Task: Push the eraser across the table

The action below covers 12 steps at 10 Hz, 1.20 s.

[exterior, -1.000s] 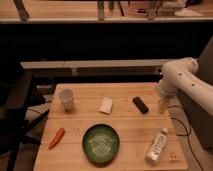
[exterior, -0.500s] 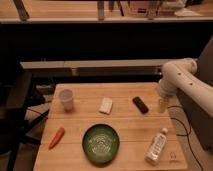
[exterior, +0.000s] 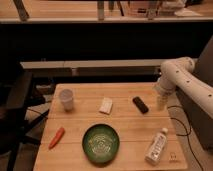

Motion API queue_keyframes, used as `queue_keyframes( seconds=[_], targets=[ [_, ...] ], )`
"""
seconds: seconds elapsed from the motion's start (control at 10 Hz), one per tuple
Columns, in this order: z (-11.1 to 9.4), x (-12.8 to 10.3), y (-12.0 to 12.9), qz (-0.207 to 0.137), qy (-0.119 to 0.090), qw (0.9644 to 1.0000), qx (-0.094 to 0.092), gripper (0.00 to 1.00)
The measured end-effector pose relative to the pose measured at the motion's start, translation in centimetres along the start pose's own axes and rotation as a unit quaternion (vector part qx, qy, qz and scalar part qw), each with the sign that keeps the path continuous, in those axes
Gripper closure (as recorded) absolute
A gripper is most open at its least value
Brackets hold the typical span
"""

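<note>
The eraser (exterior: 140,104), a small black oblong block, lies on the light wooden plank table (exterior: 125,127) right of centre, near the far half. My gripper (exterior: 161,105) hangs at the end of the white arm over the table's right edge, a short way right of the eraser and apart from it.
A white block (exterior: 106,105) lies left of the eraser. A white cup (exterior: 66,99) stands at the far left. A green plate (exterior: 101,143) sits front centre, an orange carrot (exterior: 56,138) front left, a clear bottle (exterior: 156,145) front right. A black chair (exterior: 17,110) stands left of the table.
</note>
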Motion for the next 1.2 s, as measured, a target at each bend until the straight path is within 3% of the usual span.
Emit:
queue_keyframes(
  seconds=[0.3,1.2],
  targets=[
    [0.8,-0.2,-1.8,-0.002,-0.006,1.0,0.001,0.2],
    [3.3,0.1,-2.2,0.001,-0.009,1.0,-0.002,0.2]
  ],
)
